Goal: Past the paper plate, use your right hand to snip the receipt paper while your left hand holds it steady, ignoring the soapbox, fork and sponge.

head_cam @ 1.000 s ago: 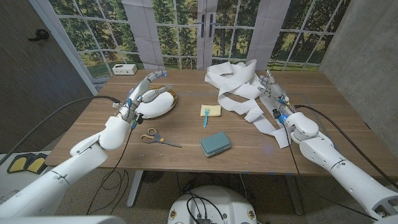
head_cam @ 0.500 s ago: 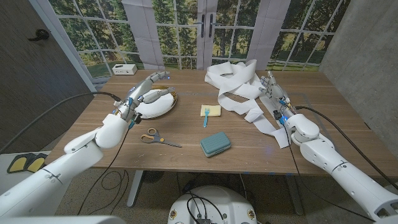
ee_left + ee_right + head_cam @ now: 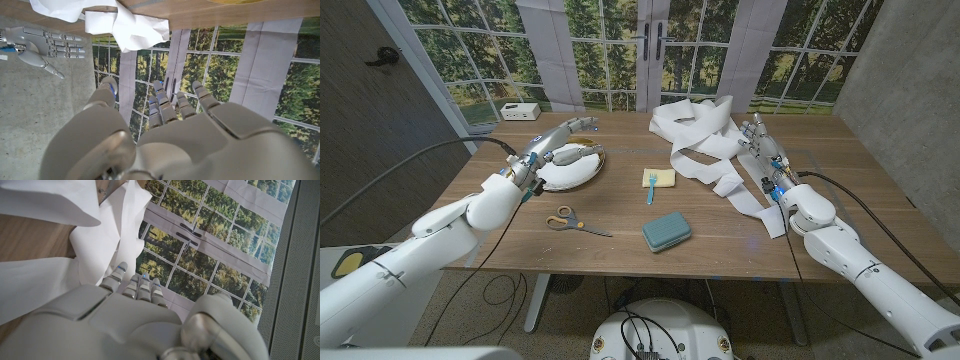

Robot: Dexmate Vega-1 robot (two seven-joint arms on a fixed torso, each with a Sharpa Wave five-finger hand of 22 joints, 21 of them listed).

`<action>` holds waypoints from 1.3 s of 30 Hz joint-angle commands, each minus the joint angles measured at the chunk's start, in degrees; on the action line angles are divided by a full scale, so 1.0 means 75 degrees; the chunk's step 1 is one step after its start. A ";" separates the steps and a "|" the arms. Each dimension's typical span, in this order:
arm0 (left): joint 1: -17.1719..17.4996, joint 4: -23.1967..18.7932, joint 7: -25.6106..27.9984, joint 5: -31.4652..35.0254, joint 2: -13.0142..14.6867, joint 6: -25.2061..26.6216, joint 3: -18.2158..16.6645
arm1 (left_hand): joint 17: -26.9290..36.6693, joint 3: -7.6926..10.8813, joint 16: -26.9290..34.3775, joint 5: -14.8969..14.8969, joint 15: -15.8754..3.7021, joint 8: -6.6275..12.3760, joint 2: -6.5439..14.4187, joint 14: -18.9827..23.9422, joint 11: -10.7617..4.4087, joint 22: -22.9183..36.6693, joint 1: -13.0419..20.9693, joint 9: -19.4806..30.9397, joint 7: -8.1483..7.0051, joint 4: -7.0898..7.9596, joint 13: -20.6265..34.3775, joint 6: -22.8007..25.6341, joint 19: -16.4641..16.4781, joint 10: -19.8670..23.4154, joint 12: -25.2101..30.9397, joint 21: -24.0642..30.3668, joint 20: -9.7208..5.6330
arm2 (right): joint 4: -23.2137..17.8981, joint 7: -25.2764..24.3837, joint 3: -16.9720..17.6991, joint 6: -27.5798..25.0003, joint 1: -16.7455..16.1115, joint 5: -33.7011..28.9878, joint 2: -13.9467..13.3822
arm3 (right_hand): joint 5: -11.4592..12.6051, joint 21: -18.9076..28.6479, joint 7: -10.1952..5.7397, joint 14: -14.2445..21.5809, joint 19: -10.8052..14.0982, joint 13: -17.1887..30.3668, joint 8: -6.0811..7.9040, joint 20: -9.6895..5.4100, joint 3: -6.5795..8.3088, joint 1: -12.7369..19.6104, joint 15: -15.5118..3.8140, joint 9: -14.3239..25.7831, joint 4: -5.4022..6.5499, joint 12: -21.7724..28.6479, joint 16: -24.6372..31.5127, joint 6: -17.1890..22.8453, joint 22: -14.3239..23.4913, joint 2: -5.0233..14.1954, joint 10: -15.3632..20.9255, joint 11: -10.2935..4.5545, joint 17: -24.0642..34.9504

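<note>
The receipt paper [image 3: 705, 135] lies in a crumpled white heap at the table's far right, with strips trailing toward the front edge. My right hand [image 3: 761, 141] stands beside its right side, fingers straight and apart, holding nothing; in the right wrist view its fingers [image 3: 135, 286] reach past folds of the receipt paper [image 3: 75, 245]. My left hand [image 3: 558, 138] hovers over the far rim of the paper plate [image 3: 570, 166], fingers extended and empty. The left wrist view shows the left hand [image 3: 165, 125], the paper [image 3: 125, 20] and my right hand [image 3: 37, 42] beyond. Scissors [image 3: 570, 220] with yellow handles lie on the table near the plate.
A yellow sponge [image 3: 661, 178] with a blue fork [image 3: 649, 186] on it sits mid-table. A teal soapbox [image 3: 666, 231] lies nearer the front edge. A small white box [image 3: 520, 110] stands at the far left corner. Windows and doors are behind the table.
My left arm has stretched out, carrying its hand farther away across the plate. My right hand has edged slightly farther along the paper's side. Nothing was picked up.
</note>
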 commanded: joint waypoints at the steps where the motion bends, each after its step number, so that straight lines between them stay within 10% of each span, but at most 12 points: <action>1: 0.0184 -0.0466 -0.0226 0.0609 0.0495 0.0305 -0.0189 | 0.0027 0.0028 -0.0003 0.0033 -0.0177 -0.0062 -0.0018 -0.0041 0.0007 0.0029 0.0092 0.0032 -0.0019 -0.0007 0.0047 -0.0140 0.0008 -0.0032 -0.0023 -0.0026 0.0007 | -0.0054 0.0004 0.0064 0.0002 -0.0069 0.0045 -0.0056 | -0.0023 0.0023 -0.0026 0.0024 0.0028 0.0013 0.0020 0.0007 -0.0018 0.0044 0.0004 0.0029 -0.0017 0.0044 0.0021 0.0008 0.0038 -0.0054 0.0061 -0.0022 0.0025; 39: 0.1251 -0.1342 -0.0096 0.3078 0.1177 0.0852 -0.0936 | 0.0028 -0.0087 0.0072 0.0010 -0.0373 0.0112 -0.0101 0.0223 -0.0193 0.0027 0.0176 0.0000 -0.0119 0.0073 0.0182 0.0054 0.0140 0.0455 0.0114 0.0009 -0.0165 | -0.0208 -0.0286 0.0078 -0.0095 -0.0229 0.0003 0.0025 | -0.0071 -0.0006 -0.0036 -0.0007 -0.0015 0.0013 0.0024 -0.0005 -0.0009 0.0061 -0.0054 0.0028 -0.0011 0.0090 -0.0015 0.0022 0.0039 -0.0036 0.0257 -0.0055 0.0022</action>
